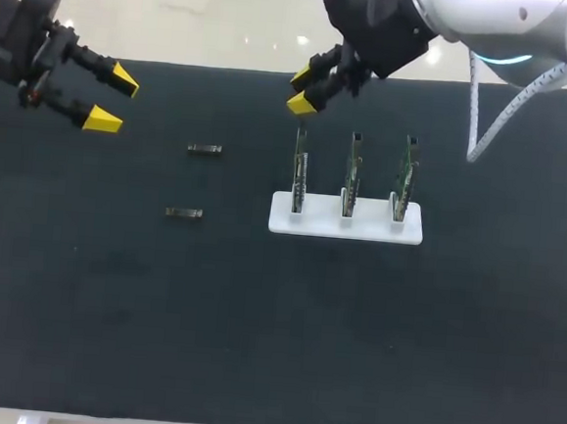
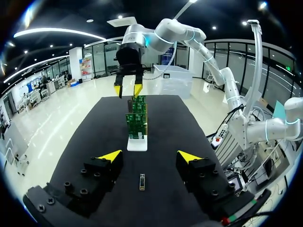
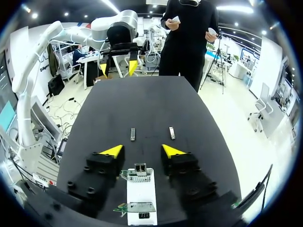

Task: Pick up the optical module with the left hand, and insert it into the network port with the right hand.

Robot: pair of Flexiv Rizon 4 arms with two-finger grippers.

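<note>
Head: left yellow-tipped gripper [image 1: 111,100] wide, empty, far left; two small dark metal optical modules [image 1: 204,149] lie untouched on black mat [image 1: 109,306] | Left wrist: one module [image 2: 142,181] ahead | Right wrist: right gripper [image 3: 142,151] half open over green circuit boards [image 3: 138,174]; pick, insertion pending.

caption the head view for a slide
Left tool and right tool open; two optical modules lie beside a circuit-board rack

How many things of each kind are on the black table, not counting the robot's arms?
Modules: 2
Boards: 3
Holder: 1
Total: 6
</note>
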